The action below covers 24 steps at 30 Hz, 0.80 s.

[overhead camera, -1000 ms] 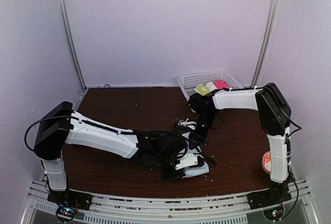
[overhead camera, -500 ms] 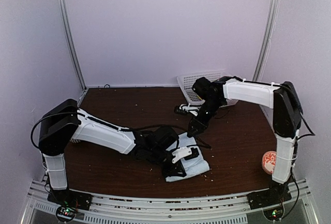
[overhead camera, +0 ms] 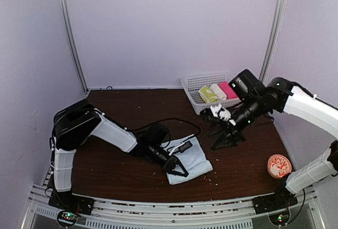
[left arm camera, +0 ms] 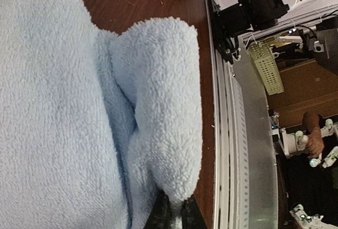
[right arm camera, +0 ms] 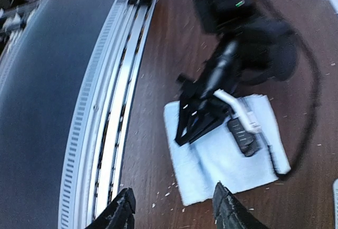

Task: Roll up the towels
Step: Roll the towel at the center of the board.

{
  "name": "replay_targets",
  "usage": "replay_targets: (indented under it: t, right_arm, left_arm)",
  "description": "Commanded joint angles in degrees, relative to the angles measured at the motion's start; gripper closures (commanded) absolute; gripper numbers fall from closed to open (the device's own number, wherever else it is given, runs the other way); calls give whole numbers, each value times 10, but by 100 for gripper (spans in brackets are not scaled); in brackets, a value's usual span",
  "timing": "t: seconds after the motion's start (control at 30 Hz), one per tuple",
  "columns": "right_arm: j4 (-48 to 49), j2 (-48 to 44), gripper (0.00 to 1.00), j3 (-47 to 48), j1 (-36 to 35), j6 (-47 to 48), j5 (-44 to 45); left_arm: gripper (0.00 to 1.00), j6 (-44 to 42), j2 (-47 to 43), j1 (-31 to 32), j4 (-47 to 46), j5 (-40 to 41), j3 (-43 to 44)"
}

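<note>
Right pincer had lifted off the pale blue towel, jaws wide, empty; left pincer stayed clamped on its fold; rolling unfinished.

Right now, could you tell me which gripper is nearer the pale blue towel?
Left. The left gripper pinches the pale blue towel at its near edge; the right gripper hangs open above the table, off to the towel's right, apart.

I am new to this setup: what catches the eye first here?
A pale blue towel lies near the front edge of the table, and the left gripper is shut on its raised fold. The right gripper hangs open above the table; three rolls sit in a white basket behind.
</note>
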<state>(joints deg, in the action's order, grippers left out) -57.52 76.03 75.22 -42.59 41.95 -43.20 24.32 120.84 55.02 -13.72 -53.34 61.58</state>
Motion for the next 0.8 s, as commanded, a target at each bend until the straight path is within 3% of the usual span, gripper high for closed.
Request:
replay_targets:
  t: [0.0, 0.2, 0.53, 0.77]
  right_arm:
    - [72, -7, 48, -116, -86, 32, 167]
    - [233, 33, 47, -214, -133, 17, 296]
    - [312, 150, 46, -233, -163, 41, 324]
    - [288, 189, 77, -230, -164, 43, 305]
  left_arm:
    - [100, 59, 61, -11, 90, -8, 2]
    - [99, 60, 71, -11, 142, 5, 21]
    - [97, 43, 81, -12, 183, 17, 44]
    - [90, -5, 50, -14, 232, 48, 65]
